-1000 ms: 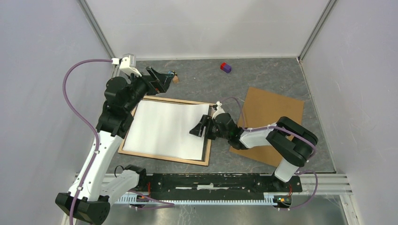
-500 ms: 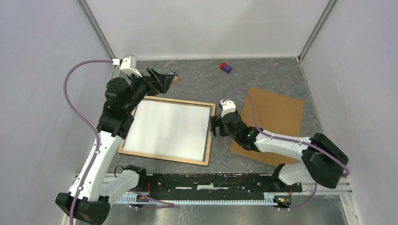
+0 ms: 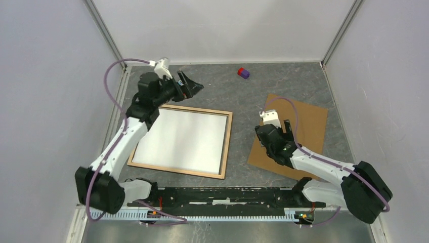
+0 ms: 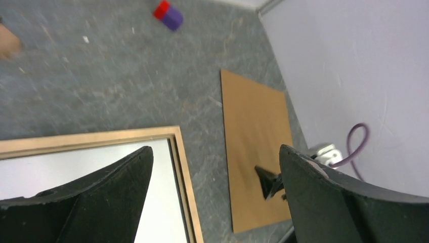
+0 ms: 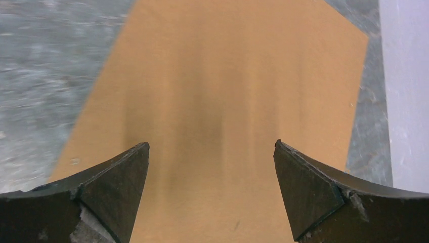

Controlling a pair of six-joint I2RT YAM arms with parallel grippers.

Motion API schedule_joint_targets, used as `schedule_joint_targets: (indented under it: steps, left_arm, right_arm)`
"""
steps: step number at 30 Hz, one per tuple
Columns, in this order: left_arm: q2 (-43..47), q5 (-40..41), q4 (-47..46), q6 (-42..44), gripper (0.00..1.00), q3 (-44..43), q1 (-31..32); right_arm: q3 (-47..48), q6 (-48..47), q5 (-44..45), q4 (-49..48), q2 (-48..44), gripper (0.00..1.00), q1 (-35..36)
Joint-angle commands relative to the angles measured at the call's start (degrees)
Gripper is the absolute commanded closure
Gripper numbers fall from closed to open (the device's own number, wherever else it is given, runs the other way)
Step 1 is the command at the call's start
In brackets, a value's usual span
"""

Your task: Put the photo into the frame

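Two sets of jaws stood wide open and empty: the left jaws hung near the far-left corner of the tabletop (image 3: 222,86), just beyond the far rail of the frame (image 3: 202,109), and the right jaws hovered over the board (image 3: 298,126) toward the right edge. The photo (image 3: 179,139) lay white side up inside the frame, on the tabletop's left half.
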State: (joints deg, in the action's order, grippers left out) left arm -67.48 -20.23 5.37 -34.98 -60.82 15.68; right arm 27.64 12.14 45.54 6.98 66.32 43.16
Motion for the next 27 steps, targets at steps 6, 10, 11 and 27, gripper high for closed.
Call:
schedule_joint_targets:
  steps: [6, 10, 11, 27]
  left_arm:
    - [-18.9, -10.4, 9.5, 3.9, 0.00, -8.8, 15.0]
    - [-24.4, -10.2, 10.7, 6.7, 0.00, -10.1, 23.3]
    - [-25.9, -9.3, 11.7, 7.6, 0.00, -10.6, 25.2]
    - [-44.6, 8.6, 2.5, -13.3, 0.03, -16.2, 36.1]
  right_arm:
    - [-6.5, 5.1, -3.1, -2.5, -7.9, 0.02, -14.5]
    - [-9.8, 8.9, -10.2, -3.9, -10.3, 0.02, -26.5]
    - [-10.5, 10.6, -11.0, -3.7, -11.0, 0.02, -30.1]
    - [-21.4, 12.0, -43.5, -11.5, -14.5, 0.02, -69.5]
